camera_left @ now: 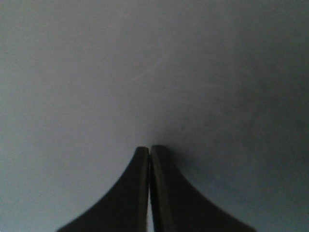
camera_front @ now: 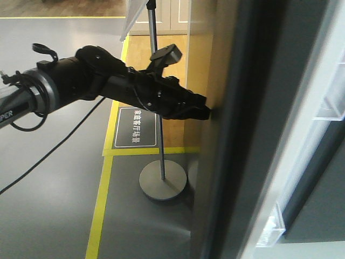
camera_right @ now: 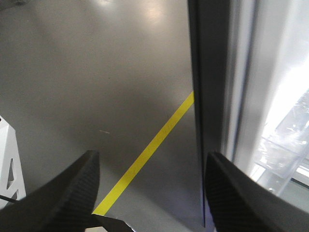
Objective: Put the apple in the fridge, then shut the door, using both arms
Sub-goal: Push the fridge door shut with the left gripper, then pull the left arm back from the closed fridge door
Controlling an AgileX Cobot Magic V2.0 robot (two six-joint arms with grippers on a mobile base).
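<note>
The door (camera_front: 253,135) stands edge-on, its dark grey outer side to the left and its white lining with clear bins (camera_front: 330,102) to the right. My left gripper (camera_front: 207,111) is shut and empty, its tips against the door's outer face. In the left wrist view the left gripper (camera_left: 149,150) sits closed right up against that plain grey face (camera_left: 154,72). My right gripper (camera_right: 152,157) is open and holds nothing, hanging over the floor with the door's dark edge (camera_right: 212,96) by its right finger. The apple is out of view. Of the fridge, only the door shows.
A sign stand with a thin pole and round base (camera_front: 163,181) is just left of the door, below my left arm. Yellow floor tape (camera_front: 99,210) and a dark floor sign (camera_front: 136,127) lie on the grey floor, and a black cable hangs from my left arm. A clear door bin (camera_right: 285,145) shows on the right.
</note>
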